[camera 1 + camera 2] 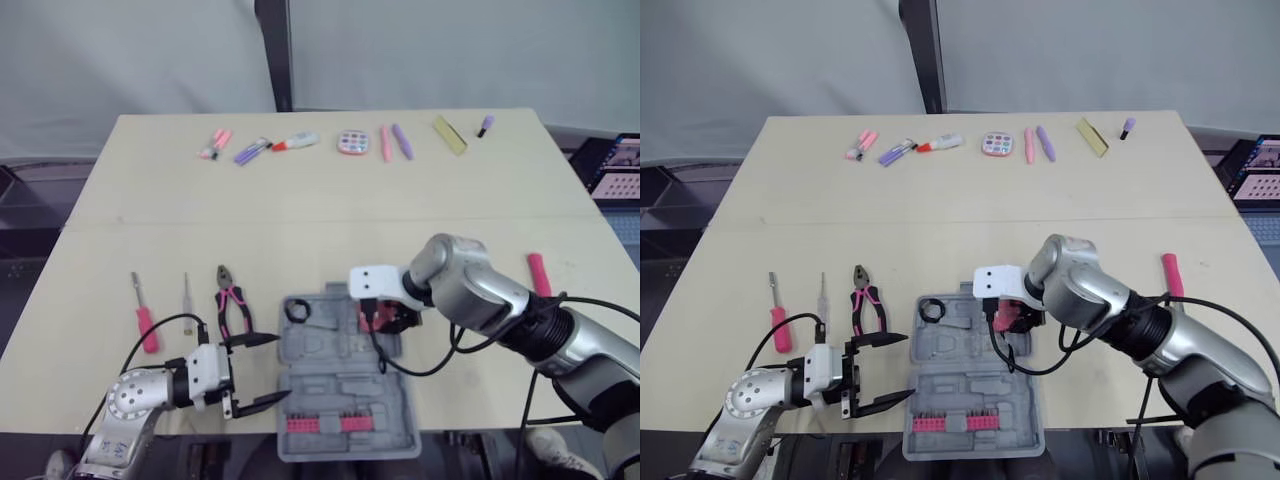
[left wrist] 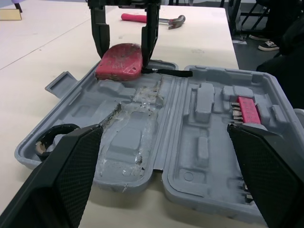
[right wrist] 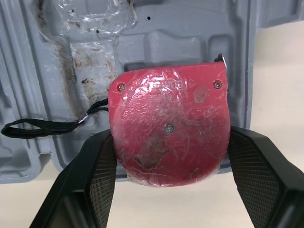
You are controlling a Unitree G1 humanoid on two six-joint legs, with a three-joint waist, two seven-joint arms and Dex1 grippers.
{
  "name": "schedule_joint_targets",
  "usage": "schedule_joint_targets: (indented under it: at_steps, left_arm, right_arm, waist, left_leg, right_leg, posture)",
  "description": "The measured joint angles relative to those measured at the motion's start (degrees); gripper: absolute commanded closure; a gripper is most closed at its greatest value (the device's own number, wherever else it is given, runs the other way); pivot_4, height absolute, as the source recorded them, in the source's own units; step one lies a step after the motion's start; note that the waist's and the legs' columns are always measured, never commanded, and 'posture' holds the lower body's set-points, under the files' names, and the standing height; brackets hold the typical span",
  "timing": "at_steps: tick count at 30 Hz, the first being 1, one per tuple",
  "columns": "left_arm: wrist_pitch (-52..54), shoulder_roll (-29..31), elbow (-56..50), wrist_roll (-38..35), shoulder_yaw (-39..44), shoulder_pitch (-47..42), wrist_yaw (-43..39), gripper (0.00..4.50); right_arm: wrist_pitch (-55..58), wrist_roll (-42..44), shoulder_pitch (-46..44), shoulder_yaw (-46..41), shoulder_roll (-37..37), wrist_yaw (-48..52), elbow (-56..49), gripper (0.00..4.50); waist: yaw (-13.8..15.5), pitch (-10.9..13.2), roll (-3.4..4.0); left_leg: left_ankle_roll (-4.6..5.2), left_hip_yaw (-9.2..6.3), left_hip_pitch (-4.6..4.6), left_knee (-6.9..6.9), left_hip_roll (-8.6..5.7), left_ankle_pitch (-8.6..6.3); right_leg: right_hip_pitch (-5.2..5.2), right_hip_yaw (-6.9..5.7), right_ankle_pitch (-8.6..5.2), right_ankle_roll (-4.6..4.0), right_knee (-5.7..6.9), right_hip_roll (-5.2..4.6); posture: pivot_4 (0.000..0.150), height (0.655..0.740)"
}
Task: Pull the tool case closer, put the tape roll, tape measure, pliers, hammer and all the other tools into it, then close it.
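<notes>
The grey tool case (image 1: 340, 385) lies open near the table's front edge. A black tape roll (image 1: 297, 310) sits in its far left corner. My right gripper (image 1: 385, 320) is shut on the red tape measure (image 3: 168, 128), holding it low over the case's far right pocket; its black strap (image 3: 42, 126) trails into the case. Left of the case, my left gripper (image 1: 255, 370) stands open, holding nothing. The pink-handled pliers (image 1: 232, 310) lie just beyond it. The hammer (image 2: 152, 19) lies on the table to the right, beyond my right arm.
Two screwdrivers (image 1: 145, 322) lie left of the pliers. A red bit strip (image 1: 325, 423) sits in the case's near half. Markers, pens and a small pink gadget (image 1: 353, 142) line the table's far edge.
</notes>
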Motion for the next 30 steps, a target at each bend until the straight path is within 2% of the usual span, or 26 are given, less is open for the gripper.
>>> schedule_joint_targets:
  at_steps: [15,18,25,30]
  left_arm:
    - [-0.11,0.0,-0.2,0.01,-0.01,0.65,0.93,0.0]
    - [0.46,0.0,-0.5,0.0,-0.05,0.64,1.2,0.0]
    - [1.26,0.0,-1.31,0.0,-0.21,0.64,1.71,0.0]
    - [1.56,-0.01,-2.39,0.0,-0.7,0.63,1.99,0.0]
  right_arm:
    - [-1.57,-1.76,-0.57,0.24,1.1,-0.18,1.14,1.54]
    - [-2.28,-1.83,-0.57,0.24,1.09,-0.14,1.14,0.14]
    - [-2.24,-2.36,-0.63,0.23,0.2,0.96,-0.6,0.14]
    - [-0.1,-0.17,-0.83,-3.25,-3.64,2.78,-6.47,0.14]
  waist:
    - [0.01,0.0,0.0]
    - [0.0,0.0,0.0]
    - [0.01,0.0,0.0]
    - [0.1,0.0,0.0]
  left_leg:
    - [-0.02,0.0,0.0,0.01,-0.02,-0.01]
    - [-0.02,0.0,0.0,0.0,-0.02,-0.01]
    - [-0.02,0.01,-0.01,0.0,-0.02,-0.01]
    - [-0.02,0.01,-0.01,0.0,-0.04,-0.01]
  right_leg:
    - [-0.14,0.0,0.0,0.0,0.04,-0.05]
    - [-0.15,0.0,0.0,0.0,0.05,-0.05]
    - [-0.16,0.0,0.0,0.0,0.06,-0.05]
    - [-0.16,0.01,0.0,0.0,0.06,-0.07]
  posture:
    - [0.15,0.7134]
    - [0.15,0.7134]
    - [0.15,0.7134]
    - [0.15,0.7134]
